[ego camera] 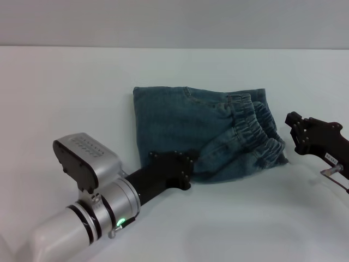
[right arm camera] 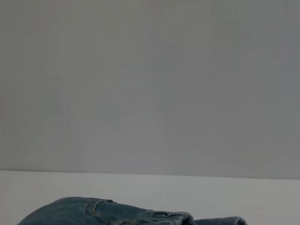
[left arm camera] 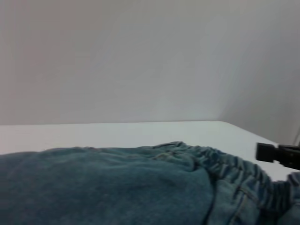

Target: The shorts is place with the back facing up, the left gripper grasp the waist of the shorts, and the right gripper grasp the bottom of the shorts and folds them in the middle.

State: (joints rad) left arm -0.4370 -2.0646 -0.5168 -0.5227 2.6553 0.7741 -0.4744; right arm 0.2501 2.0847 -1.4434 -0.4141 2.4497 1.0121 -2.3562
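Shorts lying folded over on the white table, waist of the shorts bunched on top toward the right side; fold looks already made, judging from the doubled layers. Bottom of the shorts not identifiable, presumably under the upper layer.

Left gripper low at the near edge of the denim, fingertips touching or just under the cloth edge; cannot tell whether clamped on fabric or let go, tips hidden by the gripper body. Right gripper just beyond the ruffled band on its far right, apart from the cloth, holding nothing; jaw gap not readable from here.

Risks, as judgement: if left fingers still pinch a layer, pulling back would drag the near edge and undo the fold. Waistband sits rumpled and raised, so a pass by the right gripper close beside it could snag the ruffles and skew the stack.

Nothing else on the table near either gripper; no obstruction to retreat.
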